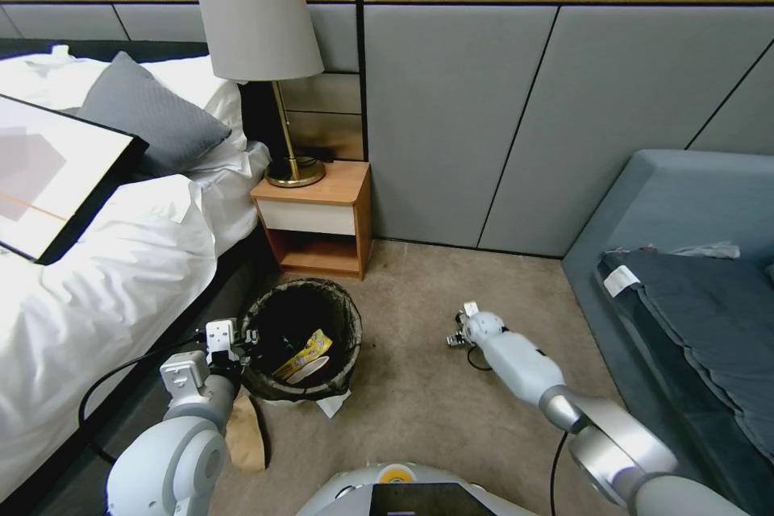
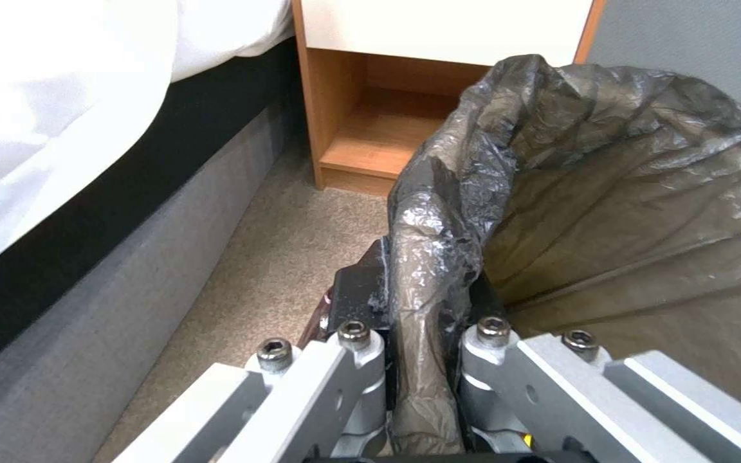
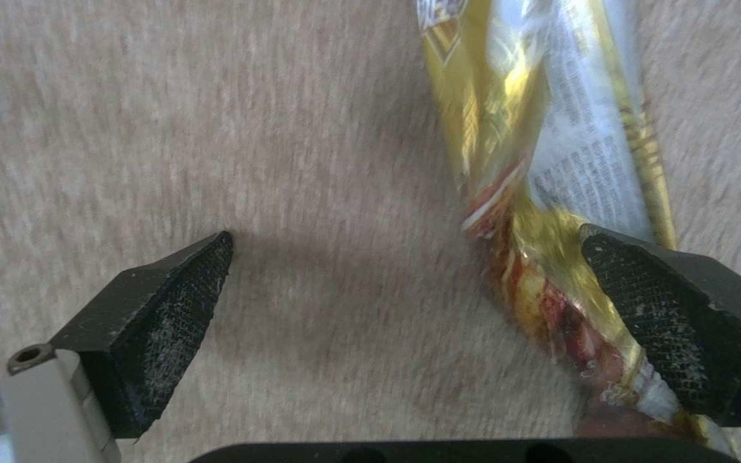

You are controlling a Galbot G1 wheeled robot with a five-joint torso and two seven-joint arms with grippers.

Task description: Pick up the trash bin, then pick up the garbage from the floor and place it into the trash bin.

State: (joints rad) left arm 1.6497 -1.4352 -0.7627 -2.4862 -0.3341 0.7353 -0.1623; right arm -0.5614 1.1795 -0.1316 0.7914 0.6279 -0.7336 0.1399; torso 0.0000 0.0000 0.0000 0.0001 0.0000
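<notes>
left end effector (image 2: 422,360): clamped on trash bin (image 1: 302,339) rim, between bed (image 1: 105,274) and nightstand (image 1: 318,218)
right end effector (image 3: 405,302): wide open over carpet (image 3: 302,161), one pad touching yellow wrapper (image 3: 550,161)

lamp (image 1: 256,24) on nightstand (image 1: 318,214) — bed (image 1: 97,274) — grey sofa (image 1: 685,258) — carpet (image 1: 419,387)
</notes>
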